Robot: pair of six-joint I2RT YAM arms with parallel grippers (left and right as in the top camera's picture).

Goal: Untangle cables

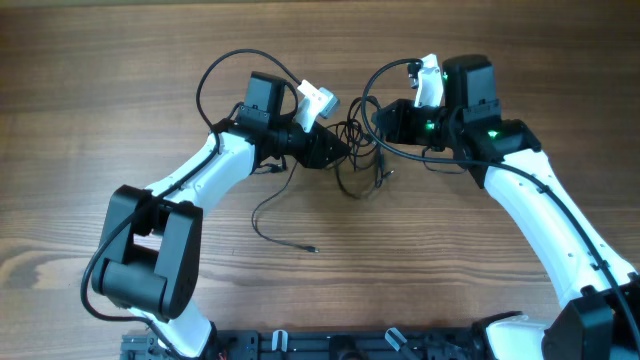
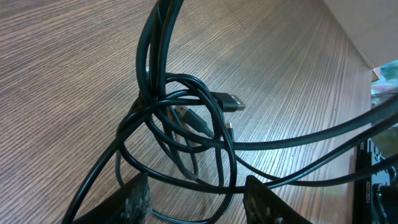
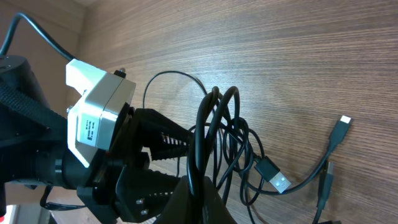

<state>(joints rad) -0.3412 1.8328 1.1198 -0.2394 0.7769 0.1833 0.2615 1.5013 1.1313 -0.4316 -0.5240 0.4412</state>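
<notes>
The cables [image 1: 358,172] are thin black cords tangled in loops above the wooden table between my two grippers. My right gripper [image 1: 383,122] is shut on a few strands and holds them lifted; in the right wrist view the cords [image 3: 238,127] rise out of its closed fingers [image 3: 202,186]. A USB plug [image 3: 280,181] hangs from the bunch. My left gripper [image 1: 340,150] is open. In the left wrist view its fingers [image 2: 199,202] stand wide apart, with loops of the bunch [image 2: 180,118] crossing between them, and a plug end [image 2: 231,102] shows.
One loose cord tail [image 1: 283,228] runs from the tangle towards the table's front. Another plug end [image 3: 341,124] lies on the wood to the right of the bunch. Thicker arm cables [image 1: 215,75] arch behind both wrists. The left gripper's camera housing [image 3: 99,112] sits close to the right gripper.
</notes>
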